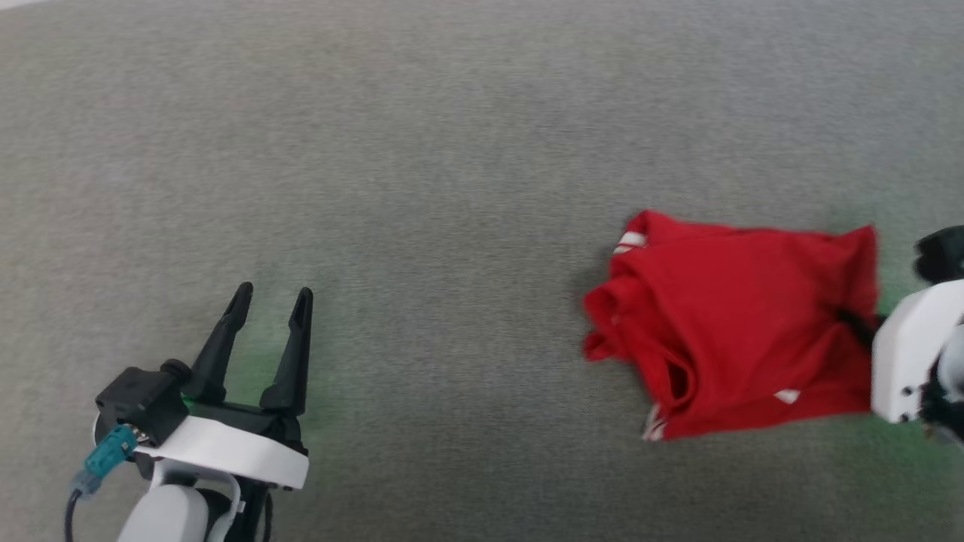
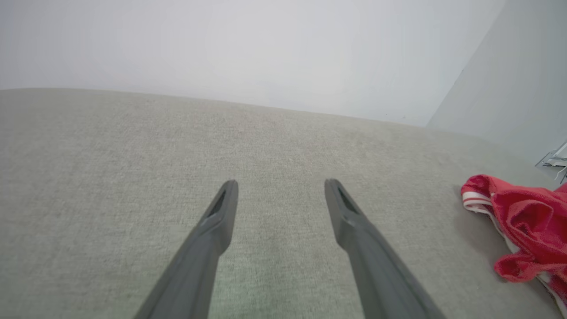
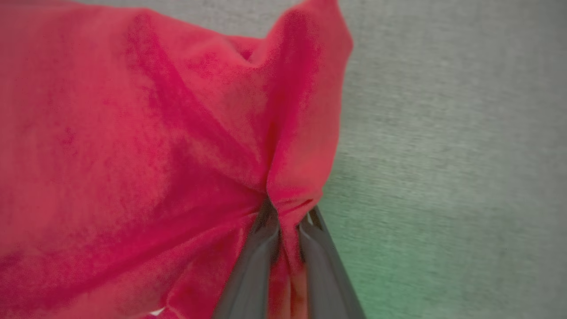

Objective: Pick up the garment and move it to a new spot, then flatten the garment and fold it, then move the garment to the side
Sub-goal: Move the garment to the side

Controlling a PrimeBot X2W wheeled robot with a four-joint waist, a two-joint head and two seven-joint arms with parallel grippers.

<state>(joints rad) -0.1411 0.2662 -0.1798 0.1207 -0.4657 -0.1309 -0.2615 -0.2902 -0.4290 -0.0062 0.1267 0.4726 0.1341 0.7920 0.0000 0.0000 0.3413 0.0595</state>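
Observation:
The garment [image 1: 734,331], a red shirt with white stripe trim, lies bunched on the grey fabric surface at the right of the head view. My right gripper [image 1: 855,322] comes in from the right edge and is shut on the garment's right side. In the right wrist view the two dark fingers [image 3: 261,248] pinch a fold of the red cloth [image 3: 146,146] between them. My left gripper [image 1: 271,301] stands open at the lower left, far from the garment, with nothing between its fingers [image 2: 212,230]. The left wrist view catches the garment [image 2: 527,221] at its right edge.
The grey fabric surface [image 1: 452,188] spreads wide to the left of and beyond the garment. A pale wall [image 2: 266,48] rises behind the surface's far edge in the left wrist view.

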